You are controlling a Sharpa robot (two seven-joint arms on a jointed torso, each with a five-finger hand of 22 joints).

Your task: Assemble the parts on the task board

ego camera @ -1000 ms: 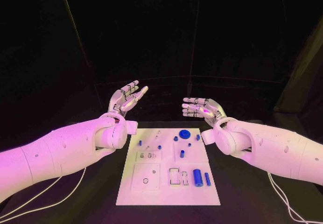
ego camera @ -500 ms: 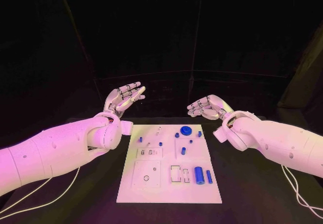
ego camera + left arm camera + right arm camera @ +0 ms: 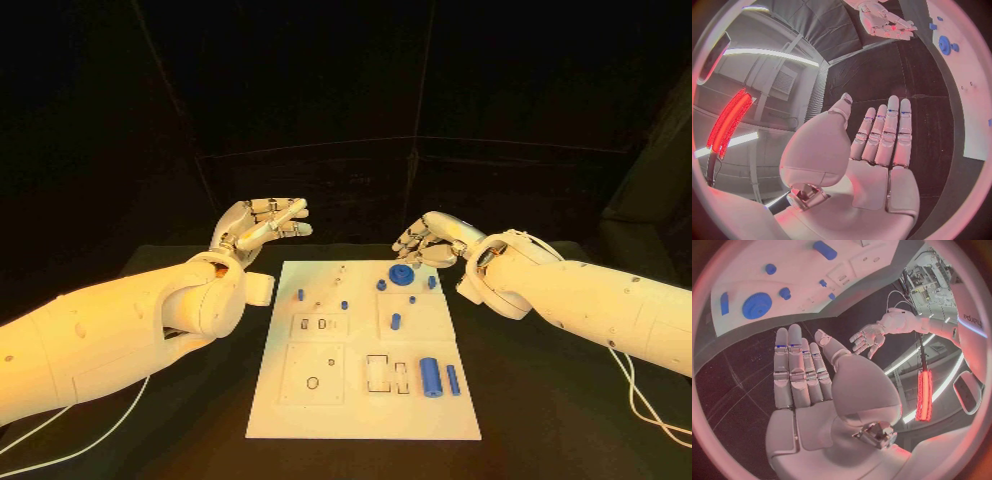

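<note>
Hands hover empty above the far end of the task board (image 3: 361, 400), which lies in the lower middle of the head view on the black table (image 3: 562, 400). The left hand (image 3: 260, 226) sits up left of the board's top edge, the right hand (image 3: 433, 240) up right of it; both hold nothing, fingers extended side by side in the wrist views. Blue parts lie on the board: a round gear (image 3: 401, 275) near the top edge, a thick cylinder (image 3: 428, 375) lower right.
</note>
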